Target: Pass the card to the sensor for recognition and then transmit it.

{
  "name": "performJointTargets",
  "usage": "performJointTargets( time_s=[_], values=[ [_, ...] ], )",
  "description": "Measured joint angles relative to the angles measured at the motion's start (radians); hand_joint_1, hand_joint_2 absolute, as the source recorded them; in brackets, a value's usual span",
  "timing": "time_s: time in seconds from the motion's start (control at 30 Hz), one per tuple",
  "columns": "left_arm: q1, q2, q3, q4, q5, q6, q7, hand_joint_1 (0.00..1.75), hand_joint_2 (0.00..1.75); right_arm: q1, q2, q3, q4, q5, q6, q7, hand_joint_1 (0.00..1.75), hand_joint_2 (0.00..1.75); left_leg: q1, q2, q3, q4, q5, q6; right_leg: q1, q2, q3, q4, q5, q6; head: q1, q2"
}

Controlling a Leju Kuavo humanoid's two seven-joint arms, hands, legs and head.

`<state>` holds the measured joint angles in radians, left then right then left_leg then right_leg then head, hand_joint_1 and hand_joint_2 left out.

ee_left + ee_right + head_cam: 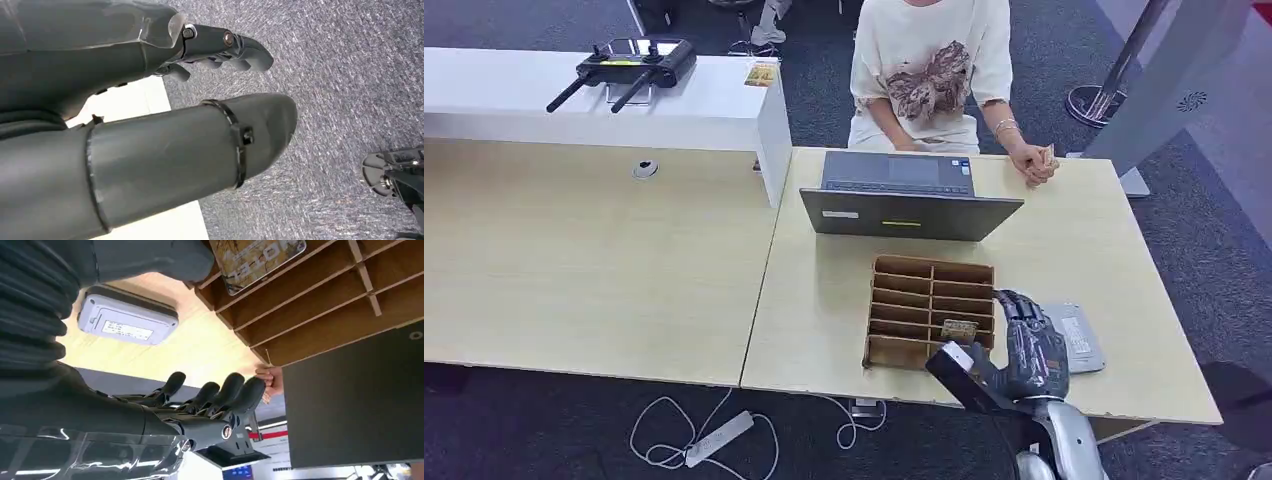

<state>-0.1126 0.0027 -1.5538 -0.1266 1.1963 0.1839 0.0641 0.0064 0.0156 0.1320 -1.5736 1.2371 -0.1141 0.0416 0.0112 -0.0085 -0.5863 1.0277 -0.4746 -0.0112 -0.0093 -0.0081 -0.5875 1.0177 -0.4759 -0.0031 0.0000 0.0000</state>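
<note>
A patterned card (959, 329) stands in a near-right slot of the wooden slotted organizer (924, 275) on the light table. My right hand (1027, 345) hovers at the organizer's right edge, fingers spread and holding nothing. In the right wrist view the thumb tip lies just beside the card (260, 257), while the fingers (215, 395) stretch away from it. The grey sensor box (1079, 340) lies flat on the table just right of the hand, and its labelled face (127, 315) shows at the wrist. My left hand (150, 145) hangs over grey carpet, loosely open and holding nothing.
A half-open laptop (909, 213) stands just behind the organizer. A person sits at the far side with clasped hands (1036, 162) on the table's back right corner. A remote controller (629, 65) lies on the white counter at back left. The table's right edge is close.
</note>
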Motion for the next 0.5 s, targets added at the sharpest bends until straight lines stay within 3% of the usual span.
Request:
performJointTargets(
  time_s=[0.13, 0.43, 0.5],
  values=[
    [0.000, 0.000, 0.000, 0.000, -0.005, 0.000, -0.002, 0.00, 0.00, -0.008, -0.005, 0.010, 0.014, -0.002, -0.006, 0.000, 0.40, 1.75, 0.000, 0.000, 0.000, 0.000, 0.000, 0.000, 0.000, 0.000, 0.000, 0.000, 0.000, 0.000, 0.000, 0.000],
    [0.000, 0.001, 0.000, 0.000, -0.006, 0.000, -0.005, 0.00, 0.00, -0.020, -0.009, 0.018, 0.036, -0.002, -0.010, 0.003, 0.26, 1.75, 0.000, 0.000, 0.000, 0.000, 0.000, 0.000, 0.000, 0.000, 0.000, 0.000, 0.000, 0.000, 0.000, 0.000],
    [0.000, 0.001, 0.000, 0.000, -0.010, 0.000, -0.007, 0.00, 0.00, -0.023, -0.011, 0.022, 0.040, -0.002, -0.010, 0.003, 0.31, 1.75, 0.000, 0.000, 0.000, 0.000, 0.000, 0.000, 0.000, 0.000, 0.000, 0.000, 0.000, 0.000, 0.000, 0.000]
  ],
)
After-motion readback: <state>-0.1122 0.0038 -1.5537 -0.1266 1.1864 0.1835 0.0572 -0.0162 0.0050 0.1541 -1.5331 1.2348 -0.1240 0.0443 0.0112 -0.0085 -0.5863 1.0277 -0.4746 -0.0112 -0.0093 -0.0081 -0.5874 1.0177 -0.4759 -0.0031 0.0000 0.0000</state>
